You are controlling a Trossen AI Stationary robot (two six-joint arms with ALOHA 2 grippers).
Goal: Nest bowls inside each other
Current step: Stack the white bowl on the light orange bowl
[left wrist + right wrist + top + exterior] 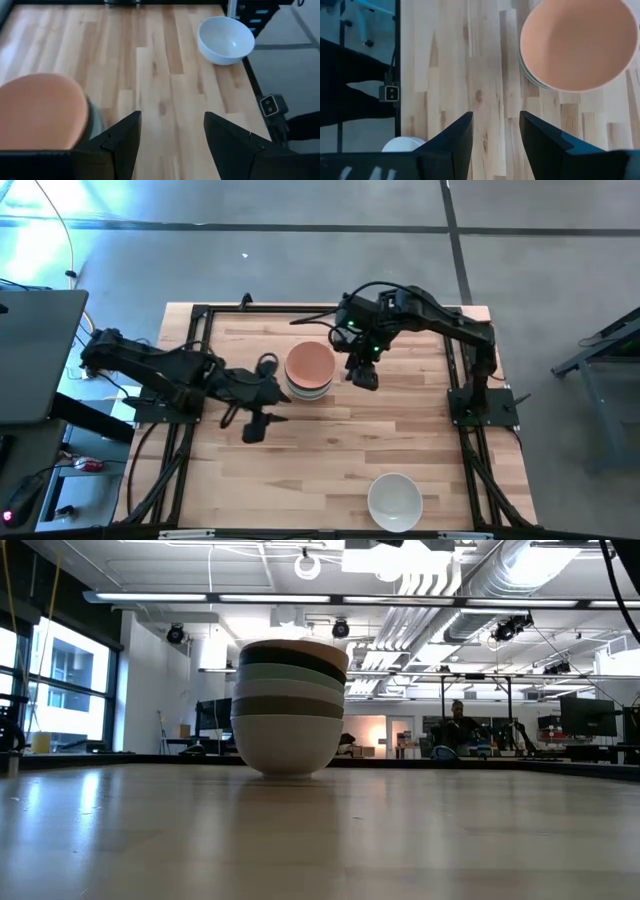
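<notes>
Nested bowls (290, 705) — only rim bands show.

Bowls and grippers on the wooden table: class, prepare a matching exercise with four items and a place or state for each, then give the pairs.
Items
1. peach-orange bowl
2. lone white bowl
3. left gripper
4. right gripper

Descriptions
A. alone near the table's front edge
B. open, just right of the stack
C. on top of the stack
D. open, in front and left of the stack

Pairs: 1-C, 2-A, 3-D, 4-B

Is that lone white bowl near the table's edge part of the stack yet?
No. The white bowl sits upright and empty, apart from the stack, whose top is the peach-orange bowl.
</notes>
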